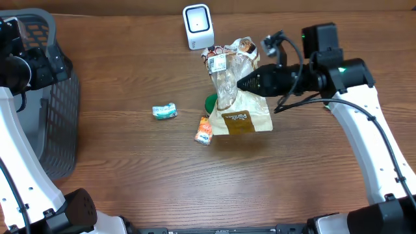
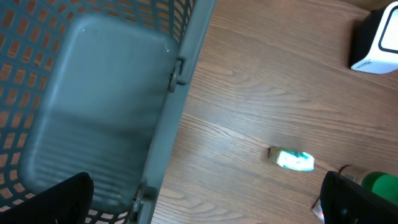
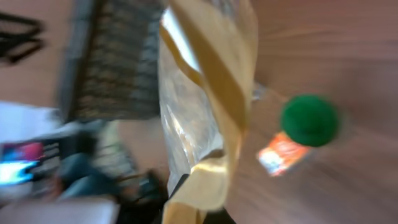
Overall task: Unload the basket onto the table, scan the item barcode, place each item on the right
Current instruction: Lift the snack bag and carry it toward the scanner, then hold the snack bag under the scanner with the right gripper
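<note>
Tan-and-clear plastic bag is held up above the wooden table, near the white box scanner. The left arm is held over the grey mesh basket, and the left gripper is spread wide and empty. A small teal packet, an orange packet and a green round cap lie between. The right arm reaches leftward, with the right gripper clamped on the bag's clear upper part.

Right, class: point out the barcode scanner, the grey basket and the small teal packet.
barcode scanner (image 1: pixel 197 26): overhead view, middle of its white face.
grey basket (image 2: pixel 169 124): left wrist view, on its rim.
teal packet (image 1: pixel 165 112): overhead view, centre of the wrapper.
</note>
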Motion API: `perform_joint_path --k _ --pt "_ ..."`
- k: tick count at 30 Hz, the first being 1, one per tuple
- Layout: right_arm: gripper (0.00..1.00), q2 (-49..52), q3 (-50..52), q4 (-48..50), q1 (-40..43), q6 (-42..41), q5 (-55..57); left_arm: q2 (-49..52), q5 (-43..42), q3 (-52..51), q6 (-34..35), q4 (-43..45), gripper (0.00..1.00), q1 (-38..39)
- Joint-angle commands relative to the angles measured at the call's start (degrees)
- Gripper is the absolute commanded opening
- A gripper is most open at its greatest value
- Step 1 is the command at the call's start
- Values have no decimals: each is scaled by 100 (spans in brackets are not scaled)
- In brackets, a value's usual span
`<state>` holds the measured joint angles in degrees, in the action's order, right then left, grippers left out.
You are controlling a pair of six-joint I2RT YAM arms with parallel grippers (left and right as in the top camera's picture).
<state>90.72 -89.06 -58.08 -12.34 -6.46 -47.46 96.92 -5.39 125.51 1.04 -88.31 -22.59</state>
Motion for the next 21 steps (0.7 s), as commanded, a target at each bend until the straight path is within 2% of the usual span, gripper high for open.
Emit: perform_joint_path --k 1,5,8,12,15,21 --pt "4 55 -981 -162 -350 -269 2120 31 -17 20 -107 7 100 11" --pt "4 610 -2166 -444 -708 -273 3969 31 -17 20 -105 7 99 11" --pt "4 1224 -2848 -275 -949 -85 5650 31 -17 20 -107 4 99 11" --pt "4 2017 -3036 815 -1217 774 7222 31 -17 20 -107 4 100 11" --pt "4 2566 -3027 1827 -1362 1624 7775 31 -17 20 -107 7 100 11" --pt "4 3482 -3027 3375 -1547 3451 7897 31 -17 20 -107 4 99 11"
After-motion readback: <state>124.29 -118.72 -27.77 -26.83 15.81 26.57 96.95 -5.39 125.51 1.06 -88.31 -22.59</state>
